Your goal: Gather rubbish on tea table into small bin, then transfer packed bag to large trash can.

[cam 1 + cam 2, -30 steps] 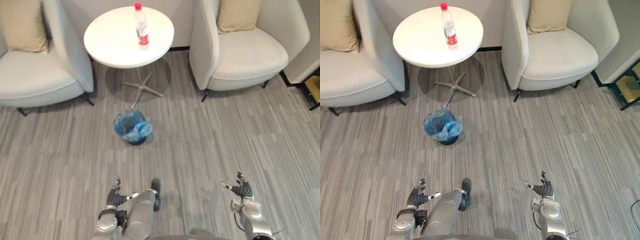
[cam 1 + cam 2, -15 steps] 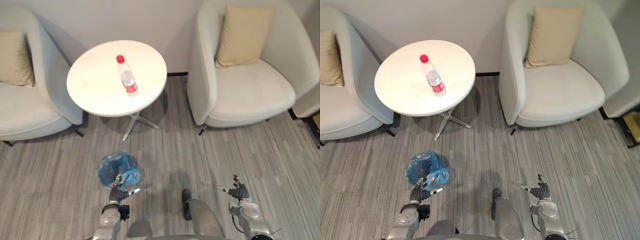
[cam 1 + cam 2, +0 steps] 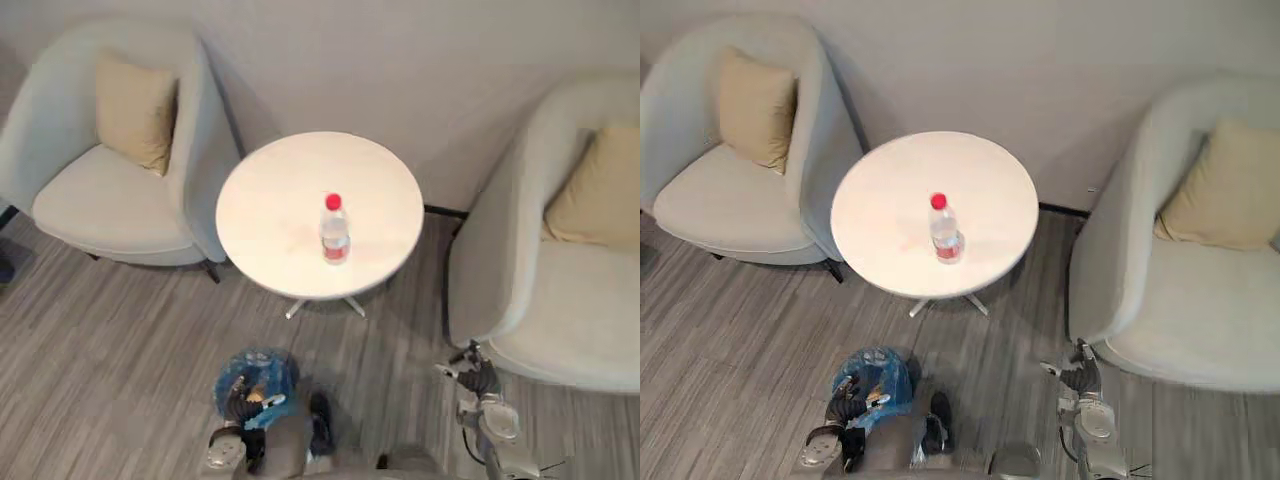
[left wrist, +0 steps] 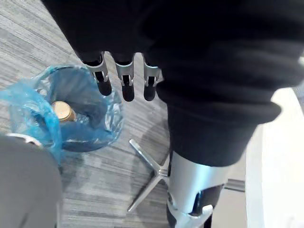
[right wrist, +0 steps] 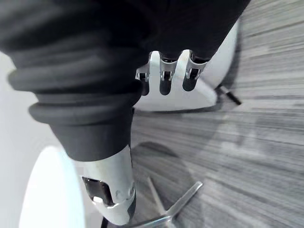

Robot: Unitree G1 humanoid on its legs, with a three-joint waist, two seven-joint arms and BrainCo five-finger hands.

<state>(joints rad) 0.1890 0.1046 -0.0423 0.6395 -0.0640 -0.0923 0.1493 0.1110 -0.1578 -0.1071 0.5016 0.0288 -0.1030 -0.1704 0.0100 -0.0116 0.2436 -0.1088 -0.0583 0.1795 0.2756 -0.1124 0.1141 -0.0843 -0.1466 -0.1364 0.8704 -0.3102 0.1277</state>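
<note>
A clear plastic bottle (image 3: 334,231) with a red cap and red label stands upright near the middle of the round white tea table (image 3: 285,200). The small bin (image 3: 262,372), lined with a blue bag, sits on the floor just in front of the table. In the left wrist view a round brown thing (image 4: 62,111) lies inside the bin (image 4: 90,118). My left hand (image 3: 240,398) hangs low over the bin's near side, fingers (image 4: 124,83) relaxed and empty. My right hand (image 3: 480,378) hangs low by the right armchair, open and empty.
A pale armchair (image 3: 110,190) with a tan cushion stands left of the table, and a second one (image 3: 560,310) stands right of it, close to my right hand. The table's metal star foot (image 4: 145,183) spreads on the grey striped floor beside the bin. A wall runs behind.
The whole picture has shifted: the camera has moved closer to the table, so the table and bin now lie nearer and more central. Both hands stay low and empty.
</note>
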